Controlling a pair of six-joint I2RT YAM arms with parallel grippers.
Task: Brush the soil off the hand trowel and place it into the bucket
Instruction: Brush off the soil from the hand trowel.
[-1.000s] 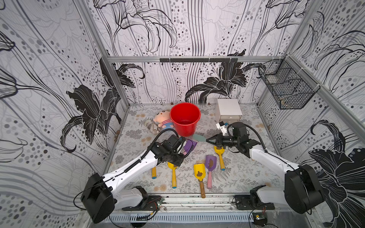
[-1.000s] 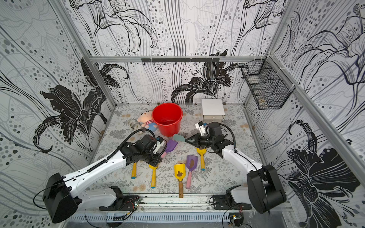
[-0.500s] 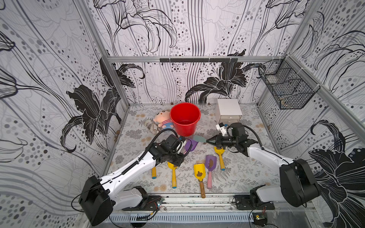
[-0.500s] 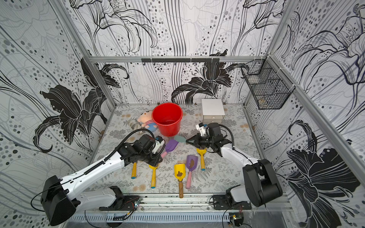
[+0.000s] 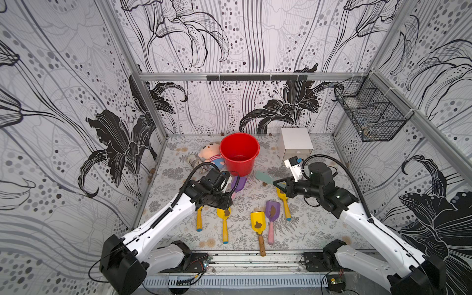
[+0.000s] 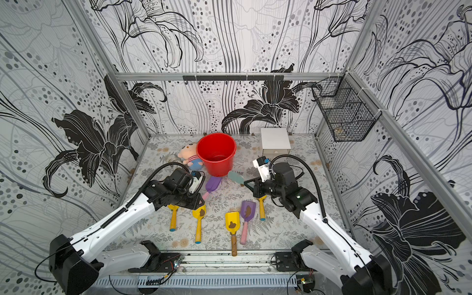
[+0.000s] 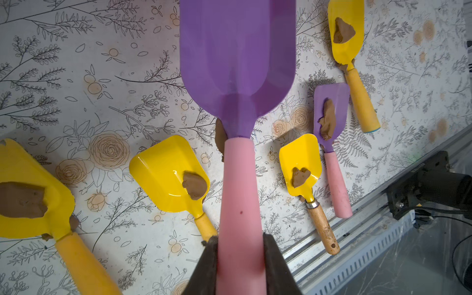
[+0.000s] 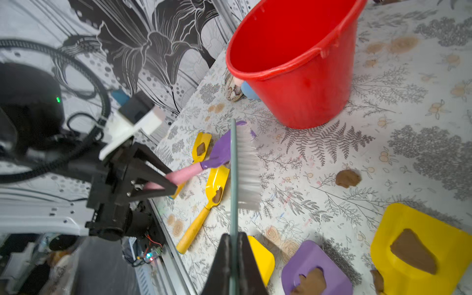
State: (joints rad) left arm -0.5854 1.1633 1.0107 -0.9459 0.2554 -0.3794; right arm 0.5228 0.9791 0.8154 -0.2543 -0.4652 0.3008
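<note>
Trowel (image 7: 237, 63) looks clean, held off the worktop (image 5: 306, 229) at 6 o'clock of the bucket (image 5: 238, 169) with the left hand (image 7: 240, 240) clamped low on its pink handle, so it might swivel and clip the rim, or bump the brush (image 8: 246, 163) pinched tight in the right hand (image 8: 233, 238).

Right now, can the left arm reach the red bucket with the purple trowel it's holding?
Probably yes. The left fingers grip the purple trowel by its pink handle, and the red bucket stands open just past the blade with nothing between. The brush is held off to one side.
</note>
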